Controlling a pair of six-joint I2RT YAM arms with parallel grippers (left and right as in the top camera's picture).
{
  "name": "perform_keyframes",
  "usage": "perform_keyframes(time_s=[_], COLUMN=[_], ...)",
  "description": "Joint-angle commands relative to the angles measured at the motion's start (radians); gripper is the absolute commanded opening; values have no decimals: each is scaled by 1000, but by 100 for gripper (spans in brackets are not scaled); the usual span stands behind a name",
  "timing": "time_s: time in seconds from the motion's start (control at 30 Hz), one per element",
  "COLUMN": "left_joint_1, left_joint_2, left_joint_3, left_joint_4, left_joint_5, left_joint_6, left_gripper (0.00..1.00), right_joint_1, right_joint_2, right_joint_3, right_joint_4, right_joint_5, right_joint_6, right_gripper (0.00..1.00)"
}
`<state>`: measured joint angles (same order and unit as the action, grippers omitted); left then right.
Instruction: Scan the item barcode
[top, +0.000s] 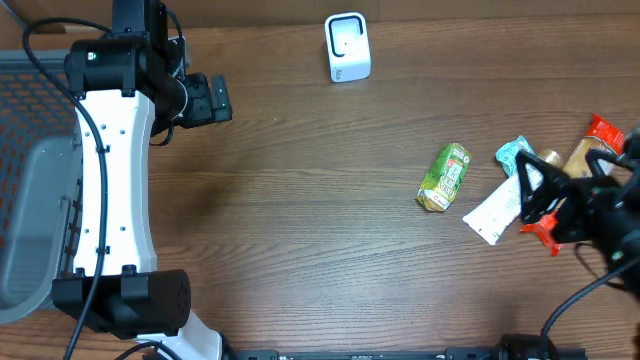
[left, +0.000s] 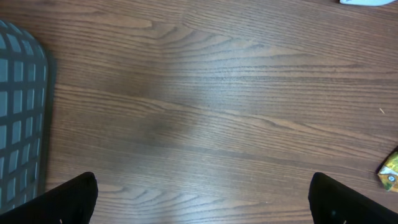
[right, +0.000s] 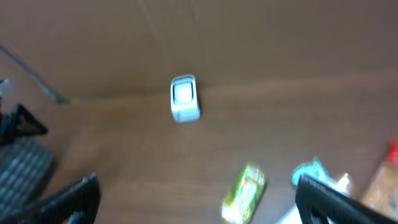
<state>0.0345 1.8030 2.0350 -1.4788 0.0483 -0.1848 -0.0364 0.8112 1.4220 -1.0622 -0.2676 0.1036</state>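
- One brown wood-grain worktop (top: 300, 220) carries everything; a white barcode scanner (top: 347, 47) stands upright near its far edge.
- Grey mesh basket (top: 30, 200) sits far to the scanner's left, at the worktop's edge.
- Left end effector (top: 222, 99) hangs left of the scanner and well apart from it, jaws spread fully wide and holding nothing; only wood shows between its fingers (left: 68, 199).
- Right end effector (top: 532, 205) is well to the scanner's right and nearer the robot. It is likewise spread wide and empty, above one end of a white packet (top: 490, 215).
- Green drink carton (top: 444, 177) lies on its side, right of the scanner and nearer the robot, untouched, just beside the white packet.
- Teal packet (top: 513, 152) and red packet (top: 603, 130) lie farther right of the scanner than the carton.
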Motion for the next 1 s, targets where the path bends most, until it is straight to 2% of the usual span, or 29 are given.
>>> perform_keyframes(time_s=[0.0, 0.23, 0.43, 0.83, 0.97], left_joint_1=[4, 4, 4, 4, 4], left_joint_2=[10, 10, 10, 10, 10], left_joint_3=[1, 0, 0, 0, 0], left_joint_4=[-2, -1, -1, -2, -1], left_joint_5=[-1, 0, -1, 0, 0], left_joint_6=[-10, -10, -10, -10, -10], left_gripper=[100, 100, 99, 99, 100], right_joint_1=[47, 60, 121, 154, 154], right_joint_2=[-138, -415, -613, -796, -809], right_joint_3=[-217, -789, -1155, -1406, -1414], right_joint_4=[145, 664, 965, 994, 1001], right_joint_5=[144, 154, 154, 103, 67], right_joint_6=[-8, -4, -3, 0, 0], right_gripper=[100, 100, 100, 100, 100])
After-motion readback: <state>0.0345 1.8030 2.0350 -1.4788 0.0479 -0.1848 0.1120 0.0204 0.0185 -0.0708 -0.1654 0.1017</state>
